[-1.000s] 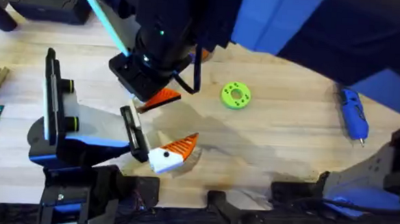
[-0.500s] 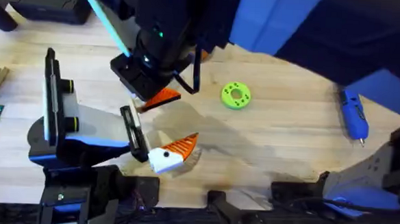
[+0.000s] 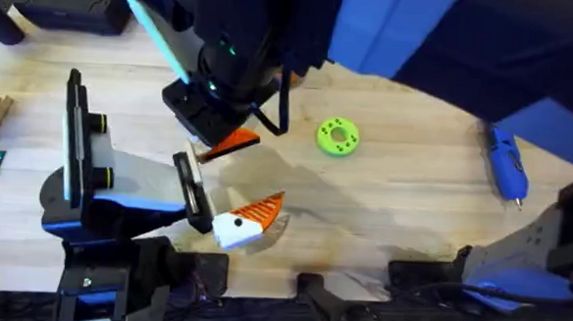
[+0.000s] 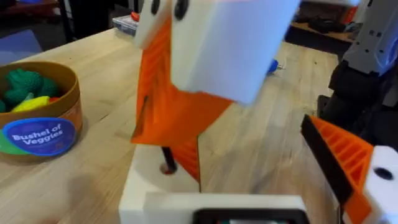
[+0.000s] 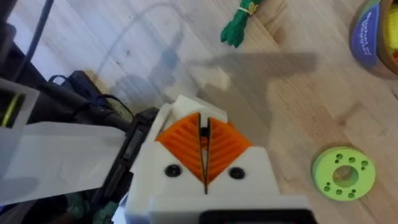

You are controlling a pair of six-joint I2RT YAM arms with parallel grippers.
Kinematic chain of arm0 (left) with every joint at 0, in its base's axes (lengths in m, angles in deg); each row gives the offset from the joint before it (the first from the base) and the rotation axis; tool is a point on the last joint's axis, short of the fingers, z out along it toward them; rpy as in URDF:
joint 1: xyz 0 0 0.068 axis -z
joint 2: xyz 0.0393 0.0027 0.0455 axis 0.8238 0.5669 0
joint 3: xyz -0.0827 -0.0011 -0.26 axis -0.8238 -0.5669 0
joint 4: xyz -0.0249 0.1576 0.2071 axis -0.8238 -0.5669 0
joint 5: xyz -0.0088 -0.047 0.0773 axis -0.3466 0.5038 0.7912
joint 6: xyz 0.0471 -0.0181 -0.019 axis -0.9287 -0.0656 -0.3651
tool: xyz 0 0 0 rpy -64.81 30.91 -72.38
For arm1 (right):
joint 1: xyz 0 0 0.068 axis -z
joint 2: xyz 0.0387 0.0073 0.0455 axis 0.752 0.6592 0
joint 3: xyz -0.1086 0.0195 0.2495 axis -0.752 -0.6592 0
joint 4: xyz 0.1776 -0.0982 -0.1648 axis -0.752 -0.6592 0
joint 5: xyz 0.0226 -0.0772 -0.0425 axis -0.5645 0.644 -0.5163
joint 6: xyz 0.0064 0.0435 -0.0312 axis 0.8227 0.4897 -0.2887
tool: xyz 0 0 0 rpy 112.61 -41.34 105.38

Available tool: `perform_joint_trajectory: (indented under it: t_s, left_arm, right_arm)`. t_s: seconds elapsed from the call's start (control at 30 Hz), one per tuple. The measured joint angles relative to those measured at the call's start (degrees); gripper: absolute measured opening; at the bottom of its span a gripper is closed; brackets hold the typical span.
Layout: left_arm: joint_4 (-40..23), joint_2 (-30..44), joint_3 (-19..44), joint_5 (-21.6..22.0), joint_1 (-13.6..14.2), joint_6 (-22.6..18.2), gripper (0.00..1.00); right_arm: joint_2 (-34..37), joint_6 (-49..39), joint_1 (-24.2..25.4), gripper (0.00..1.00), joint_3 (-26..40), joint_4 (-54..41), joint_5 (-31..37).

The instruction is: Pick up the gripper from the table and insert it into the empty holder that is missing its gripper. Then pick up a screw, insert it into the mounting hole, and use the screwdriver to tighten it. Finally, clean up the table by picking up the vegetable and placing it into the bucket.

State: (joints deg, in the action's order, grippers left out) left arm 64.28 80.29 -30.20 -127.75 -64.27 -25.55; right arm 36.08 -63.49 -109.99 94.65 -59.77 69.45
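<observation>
Near the surface's middle, the right gripper (image 3: 231,140), jaws pressed together, hung beside the left gripper (image 3: 249,216); any drift might knock them together. The screwdriver (image 3: 505,164) lay near the right edge.

The counter (image 3: 413,187) is pale wood with visible grain and a matt finish. The screwdriver (image 3: 505,164) looks like smooth blue plastic, and the bucket (image 4: 38,118) has a glossy printed band. The green disc (image 3: 338,137) is matt plastic.

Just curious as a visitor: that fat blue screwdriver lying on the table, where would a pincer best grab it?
Around the screwdriver's thick blue body, coming straight down from above. It lies flat with open table on both long sides, and its thin metal tip is probably too slim to hold firmly.
</observation>
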Motion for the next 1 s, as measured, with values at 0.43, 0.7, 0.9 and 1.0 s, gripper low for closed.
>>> perform_joint_trajectory:
  t_s: [0.43, 0.7, 0.9, 1.0]
  left_arm:
    - [-0.05, 0.00, 0.00, -0.20, 0.09, 0.20, 0.985]
    - [-0.03, 0.00, 0.00, -0.20, 0.09, 0.20, 0.985]
    - [-0.02, 0.00, 0.00, -0.18, 0.09, 0.20, 0.985]
    - [0.00, 0.00, 0.00, -0.16, 0.09, 0.15, 0.985]
  right_arm:
    - [0.00, -0.87, -0.13, 0.007, 0.25, -0.54, -2.94]
    - [0.00, -1.09, -0.22, 0.007, 0.24, -0.63, -3.31]
    - [0.00, -1.09, -0.24, 0.007, 0.22, -0.63, -3.07]
    - [0.00, -1.09, -0.26, 0.007, 0.22, -0.01, -3.07]
